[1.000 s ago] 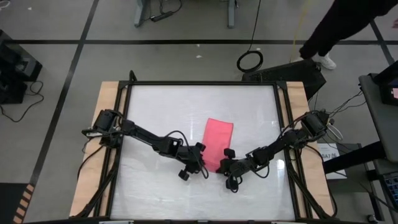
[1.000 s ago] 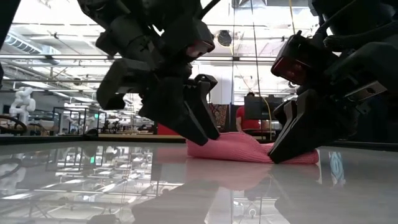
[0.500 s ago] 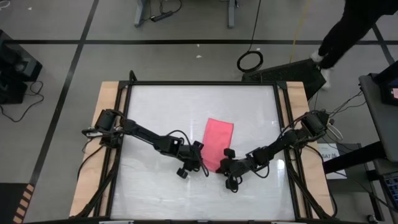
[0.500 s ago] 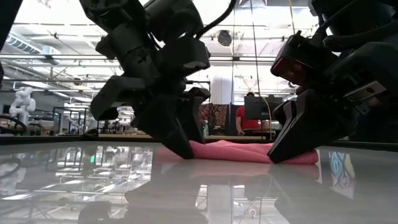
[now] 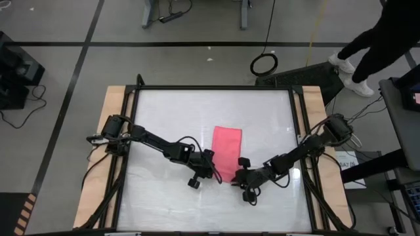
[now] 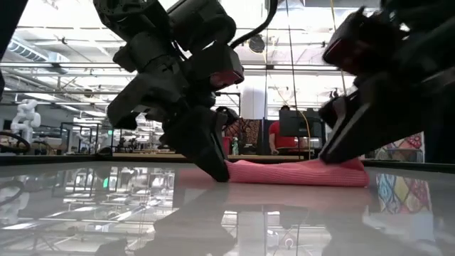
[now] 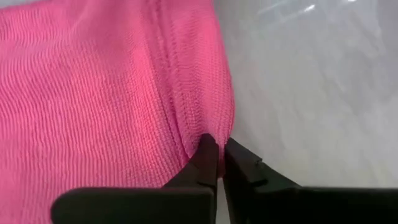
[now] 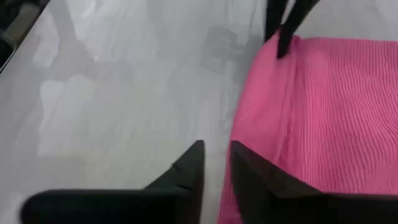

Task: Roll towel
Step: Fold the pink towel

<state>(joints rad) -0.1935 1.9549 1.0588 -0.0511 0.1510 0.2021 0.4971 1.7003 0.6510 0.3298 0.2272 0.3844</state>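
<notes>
A: Towel (image 5: pixel 226 152) lies flat, folded into a long pink strip, near the middle of the tabletop (image 5: pixel 164 111), a bit toward the right side and the near half.

B: Left end effector (image 5: pixel 217 176)?

A: Down at the towel's near left corner. Left wrist view shows its fingers (image 7: pixel 208 160) pinched together on the thick folded edge of the cloth (image 7: pixel 93 93). So it is closed on the towel. Low view agrees: its tip (image 6: pixel 217 171) is pressed to the tabletop right at the end of the pink cloth (image 6: pixel 291 173).

B: Right end effector (image 5: pixel 239 183)?

A: Just beside the near right corner of the towel, low over the tabletop. In the right wrist view its fingers (image 8: pixel 189 171) stand a narrow gap apart, with bare tabletop (image 8: pixel 112 93) between them and the towel's edge (image 8: pixel 323 112) just alongside. Nothing is in the gap. Not gripping.

B: Touching the cloth?

A: Cannot tell. One finger sits at the edge. In the low view it is blurred above the right end of the towel.

B: Anything else?

A: A person's legs and white shoes (image 5: pixel 351 69) on the floor past the far right corner.
</notes>
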